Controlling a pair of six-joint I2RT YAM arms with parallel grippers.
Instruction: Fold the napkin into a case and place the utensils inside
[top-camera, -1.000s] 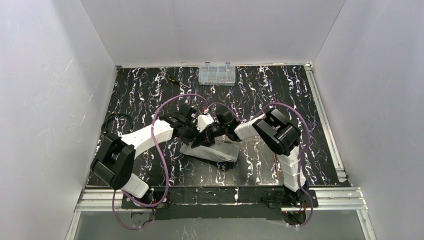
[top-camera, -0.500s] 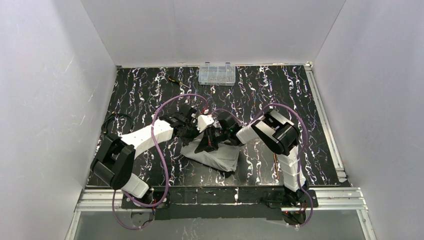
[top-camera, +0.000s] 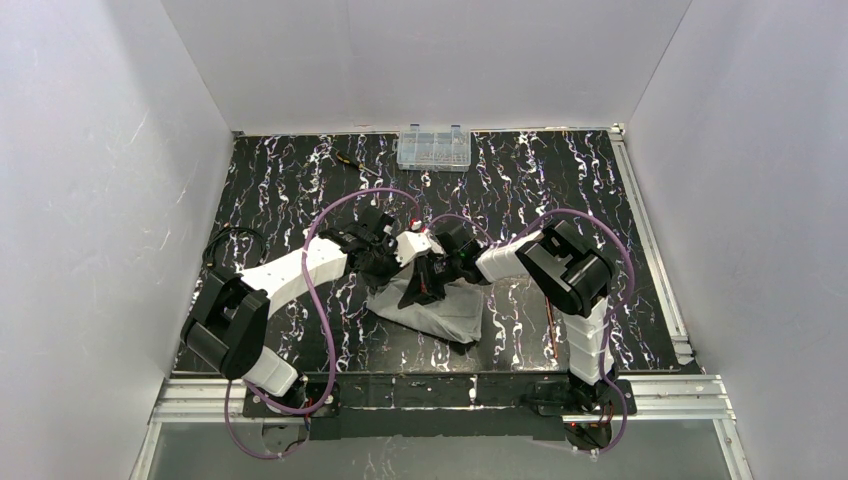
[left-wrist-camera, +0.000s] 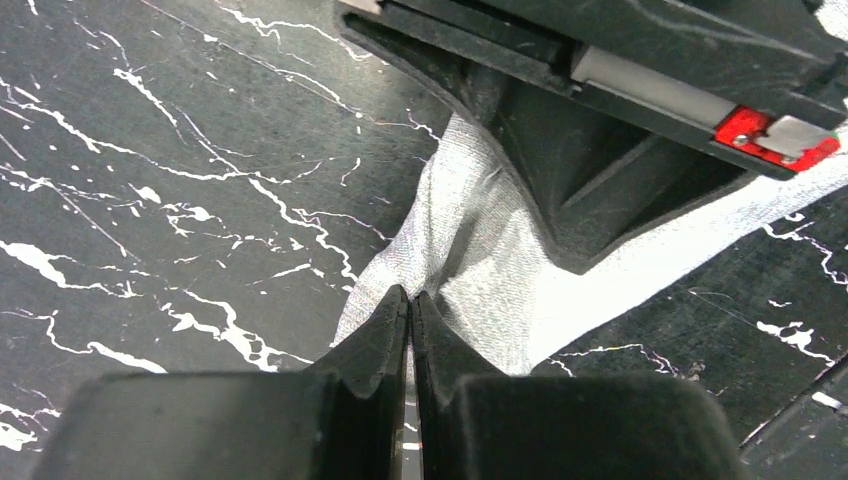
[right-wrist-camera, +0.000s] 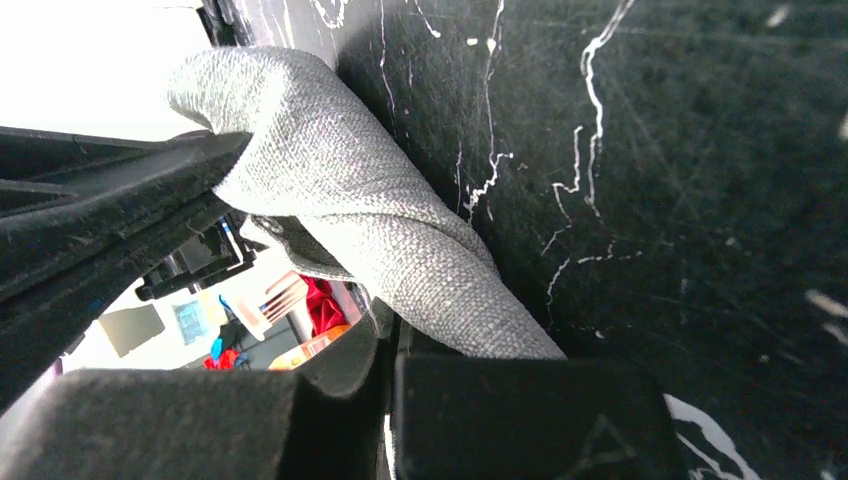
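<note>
Light-grey napkin (top-camera: 440, 312), bunched, partly raised

The left arm (top-camera: 290, 270) and the right arm (top-camera: 588, 335) have white shells between bulky black joints. A purple cable (top-camera: 322, 300) loops along each. The left gripper (left-wrist-camera: 410, 298) has matte black, wedge-shaped fingers. The black right gripper (right-wrist-camera: 388, 345) carries a red tab (left-wrist-camera: 757, 134) beside a grey rail (left-wrist-camera: 640, 80).

We find the napkin (top-camera: 440, 312) at mid-table (top-camera: 290, 200), with the left gripper (left-wrist-camera: 410, 305) and right gripper (right-wrist-camera: 388, 345) meeting on its far-left edge. The compartment box (top-camera: 433, 148) sits at the far edge, the screwdriver (top-camera: 352, 162) just left of it. One utensil (top-camera: 554, 322) lies right of the napkin, beside the right arm.
</note>
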